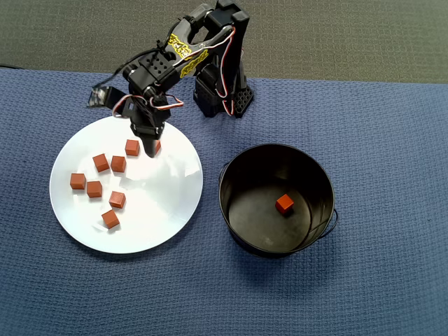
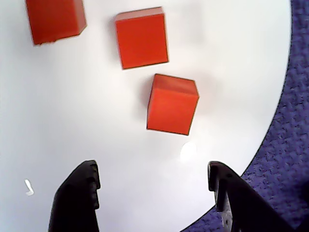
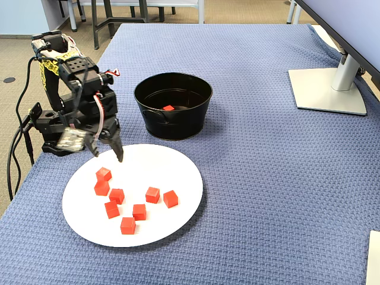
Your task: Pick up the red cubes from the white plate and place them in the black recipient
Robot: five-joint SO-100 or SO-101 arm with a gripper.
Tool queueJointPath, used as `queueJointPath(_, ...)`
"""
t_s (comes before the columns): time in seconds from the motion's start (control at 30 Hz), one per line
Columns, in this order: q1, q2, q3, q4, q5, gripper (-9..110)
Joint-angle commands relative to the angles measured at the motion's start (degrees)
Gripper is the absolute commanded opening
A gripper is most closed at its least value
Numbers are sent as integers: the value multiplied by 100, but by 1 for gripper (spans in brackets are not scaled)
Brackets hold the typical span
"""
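Note:
Several red cubes lie on the white plate, most of them in its left half in the overhead view. One more red cube rests on the bottom of the black recipient, to the plate's right. My gripper hovers over the plate's upper edge, partly covering a cube. In the wrist view the gripper is open with only bare plate between the jaws, and the nearest cube lies just ahead of them. The fixed view shows the gripper raised above that cube.
The arm's base stands at the back edge of the blue cloth, behind plate and bucket. A monitor foot sits far off at the right of the fixed view. Cables hang off the table's edge beside the arm.

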State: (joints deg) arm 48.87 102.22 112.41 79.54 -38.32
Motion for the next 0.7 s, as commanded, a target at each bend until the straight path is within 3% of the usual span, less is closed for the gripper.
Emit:
queueJointPath(0.0, 378, 44, -439, 149, 606, 20)
queueJointPath(0.2, 510, -229, -396, -202, 1169, 18)
queueJointPath(0.67, 220, -1371, -466, -879, 668, 19)
